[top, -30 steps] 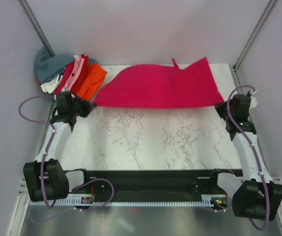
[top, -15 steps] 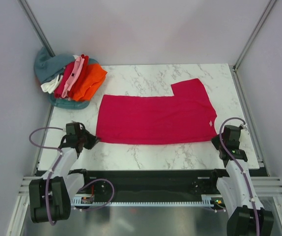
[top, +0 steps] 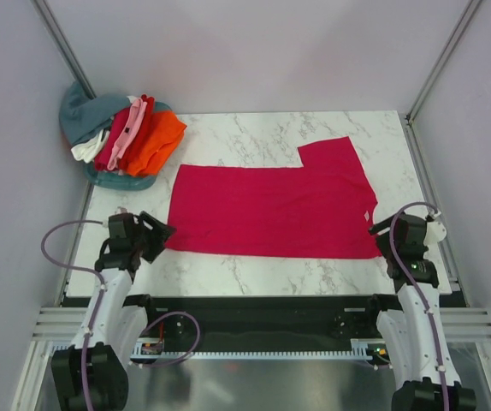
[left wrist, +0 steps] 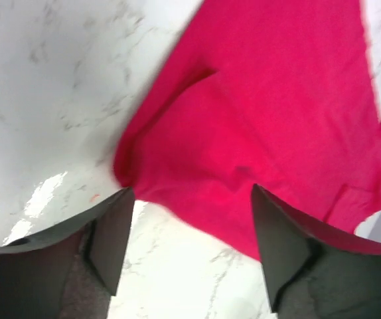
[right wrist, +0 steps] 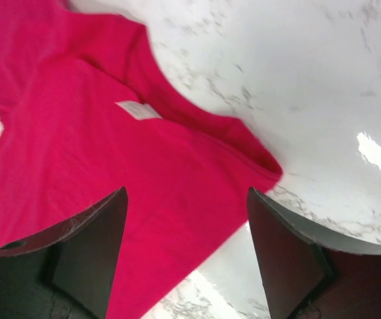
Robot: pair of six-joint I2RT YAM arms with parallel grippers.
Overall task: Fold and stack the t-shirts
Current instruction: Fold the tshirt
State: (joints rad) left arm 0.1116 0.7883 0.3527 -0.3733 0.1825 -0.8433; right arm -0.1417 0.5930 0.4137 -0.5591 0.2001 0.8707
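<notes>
The crimson shirt (top: 271,210) lies flat on the table (top: 254,272). The left gripper (top: 161,233) and right gripper (top: 381,230) gape wide and empty at its near corners.

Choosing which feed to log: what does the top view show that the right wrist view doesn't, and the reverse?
Top only: the pile of shirts at the far left corner, the left hand, and the whole outline of the red shirt. Right wrist only: the white neck label clearly, and the right hand standing open. Both: the red shirt lying flat on the marble table.
</notes>
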